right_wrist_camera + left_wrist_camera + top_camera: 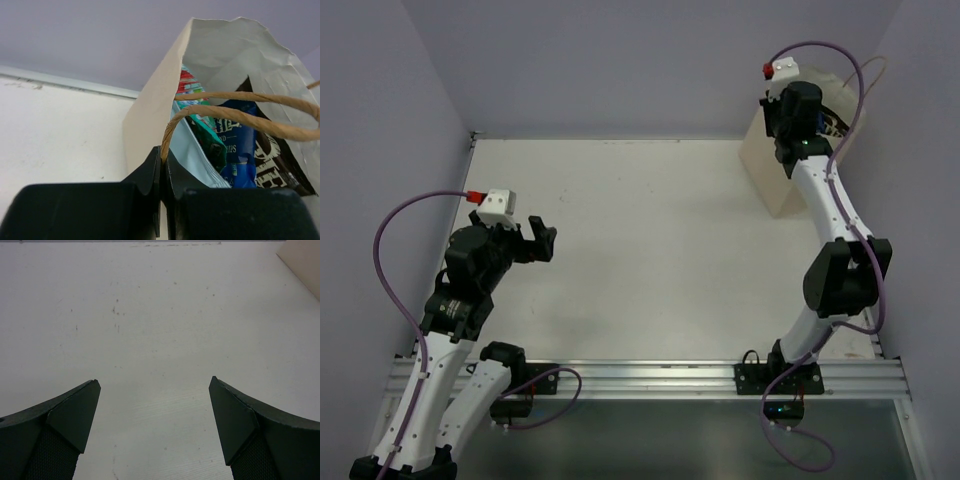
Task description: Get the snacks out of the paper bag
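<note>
The cream paper bag (775,175) stands at the far right of the table. My right gripper (796,118) is over its mouth. In the right wrist view the right gripper (163,153) is shut on the bag's near brown cord handle (235,116) at the bag's rim (150,107). Inside the bag I see a green-red packet (202,127), a blue-white packet (236,137) and a dark brown-white packet (274,162). The other snacks are hidden. My left gripper (542,240) is open and empty over bare table at the left (155,385).
Purple walls close the table at the back and both sides. The bag stands close to the right wall. A metal rail (650,378) runs along the near edge. A corner of the bag (305,265) shows far off in the left wrist view.
</note>
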